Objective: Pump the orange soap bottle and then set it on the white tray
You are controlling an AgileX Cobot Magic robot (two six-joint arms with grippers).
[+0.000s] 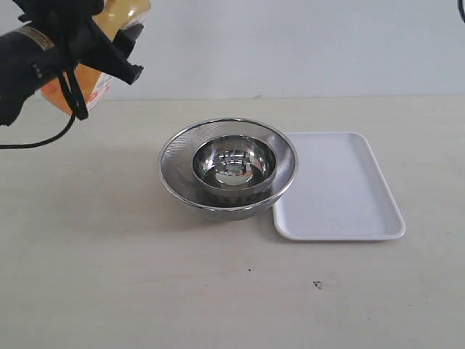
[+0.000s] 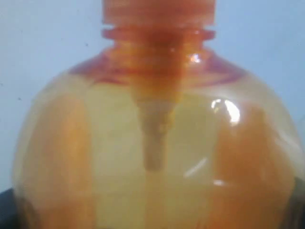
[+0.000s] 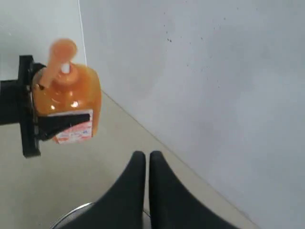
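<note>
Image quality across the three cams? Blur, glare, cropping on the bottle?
Left wrist view: orange soap bottle fills the frame, out of focus, glare spots on its shoulder. Exterior view: sharp, bottle cropped by the top edge, steel bowl mirrors its surroundings. Right wrist view: bottle fairly clear, right pincer a dark silhouette.

Translucent orange soap bottle [image 3: 71,95] with white label [image 3: 75,132], plain white tray [image 1: 349,200], mirror-silver bowl [image 1: 234,166], beige table [image 1: 131,283].
</note>
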